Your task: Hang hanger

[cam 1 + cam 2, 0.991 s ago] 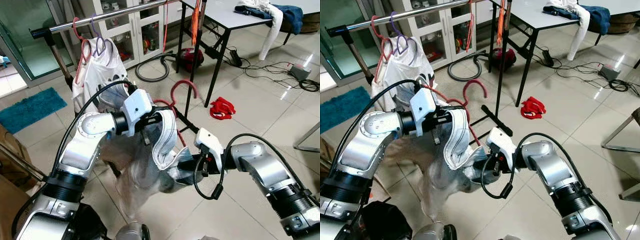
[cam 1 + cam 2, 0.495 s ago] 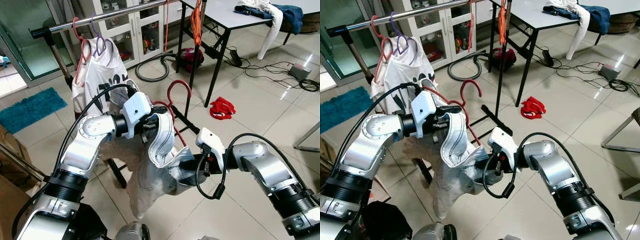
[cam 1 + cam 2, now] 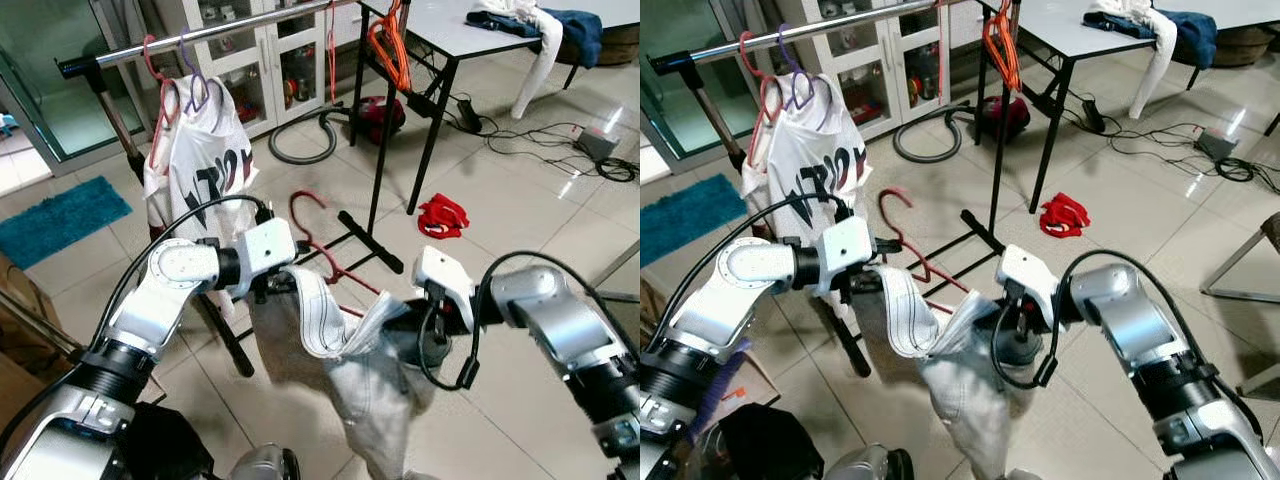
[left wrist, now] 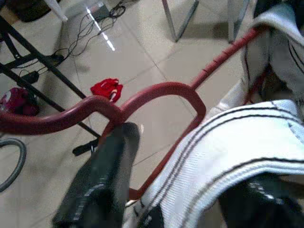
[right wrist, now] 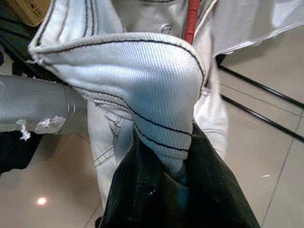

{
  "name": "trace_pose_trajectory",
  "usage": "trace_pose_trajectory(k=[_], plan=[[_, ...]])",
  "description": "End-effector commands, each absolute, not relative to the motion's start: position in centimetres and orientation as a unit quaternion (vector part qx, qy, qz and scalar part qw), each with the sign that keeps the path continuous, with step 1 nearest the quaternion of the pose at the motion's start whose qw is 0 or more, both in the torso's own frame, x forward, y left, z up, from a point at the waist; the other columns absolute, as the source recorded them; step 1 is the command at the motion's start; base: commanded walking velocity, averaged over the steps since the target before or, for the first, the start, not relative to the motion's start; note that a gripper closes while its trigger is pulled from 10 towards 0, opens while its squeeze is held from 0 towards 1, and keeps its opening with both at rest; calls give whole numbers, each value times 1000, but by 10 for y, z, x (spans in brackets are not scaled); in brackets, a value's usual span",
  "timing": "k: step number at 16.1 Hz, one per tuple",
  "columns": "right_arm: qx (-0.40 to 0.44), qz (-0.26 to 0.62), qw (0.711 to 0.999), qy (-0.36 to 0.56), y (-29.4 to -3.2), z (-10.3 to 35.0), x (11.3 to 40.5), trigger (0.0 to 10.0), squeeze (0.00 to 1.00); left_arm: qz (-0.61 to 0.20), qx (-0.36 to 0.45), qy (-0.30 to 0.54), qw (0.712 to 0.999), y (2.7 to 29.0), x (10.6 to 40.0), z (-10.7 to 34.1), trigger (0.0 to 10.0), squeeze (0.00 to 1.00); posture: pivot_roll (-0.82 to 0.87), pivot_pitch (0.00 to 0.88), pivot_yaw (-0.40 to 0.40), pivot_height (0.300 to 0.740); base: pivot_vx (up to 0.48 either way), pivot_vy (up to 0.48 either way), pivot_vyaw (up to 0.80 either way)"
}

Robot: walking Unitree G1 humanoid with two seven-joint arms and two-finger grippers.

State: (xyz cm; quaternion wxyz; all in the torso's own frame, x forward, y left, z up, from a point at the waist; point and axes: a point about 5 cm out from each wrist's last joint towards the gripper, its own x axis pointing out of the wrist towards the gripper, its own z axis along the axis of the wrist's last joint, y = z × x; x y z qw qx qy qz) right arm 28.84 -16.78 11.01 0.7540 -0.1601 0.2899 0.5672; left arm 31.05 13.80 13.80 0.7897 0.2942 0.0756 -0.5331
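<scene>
A red hanger (image 3: pixel 318 238) carries grey trousers (image 3: pixel 370 385) with a white stitched waistband (image 4: pixel 228 142). My left gripper (image 3: pixel 283 283) is shut on the hanger's neck and the collar, with the hook (image 4: pixel 95 107) curving past one finger (image 4: pixel 102 183). Further right, my right gripper (image 3: pixel 408 325) is shut on the other side of the waistband (image 5: pixel 156 109), so the garment is stretched between both and hangs down. The silver clothes rail (image 3: pixel 215 32) runs above and behind. On it a white printed shirt (image 3: pixel 200 150) hangs from pink and purple hangers.
The rail's black stand (image 3: pixel 370 240) and foot bar cross the floor just behind my grippers. A black-legged table (image 3: pixel 450 40) with clothes stands at the back right. A red vacuum (image 3: pixel 385 112), a red cloth (image 3: pixel 443 215), cables and a blue mat (image 3: pixel 60 220) lie on the tiles.
My left gripper has moved lower and both are further apart, pulling the waistband wide. The hanger's hook has swung down and to the left, and the garment now hangs lower.
</scene>
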Motion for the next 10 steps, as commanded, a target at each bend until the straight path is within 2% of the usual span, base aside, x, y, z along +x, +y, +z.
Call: trace_pose_trajectory(k=[1,7,8,10], plan=[[-165,572,761,256,-163,123,295,10000,0,-529,318,62,784,138,315,146,10000,1000,-88,0,66,740,0,0,0],[-166,575,759,256,-164,121,293,10000,0,-521,350,77,775,149,317,141,10000,1000,-88,0,67,740,0,0,0],[-166,575,759,255,-164,121,293,10000,0,-522,355,80,771,151,316,140,10000,0,-87,0,68,740,0,0,0],[-166,575,761,252,-164,123,294,10000,0,-519,375,83,763,158,316,143,10000,0,-87,0,68,740,0,0,0]])
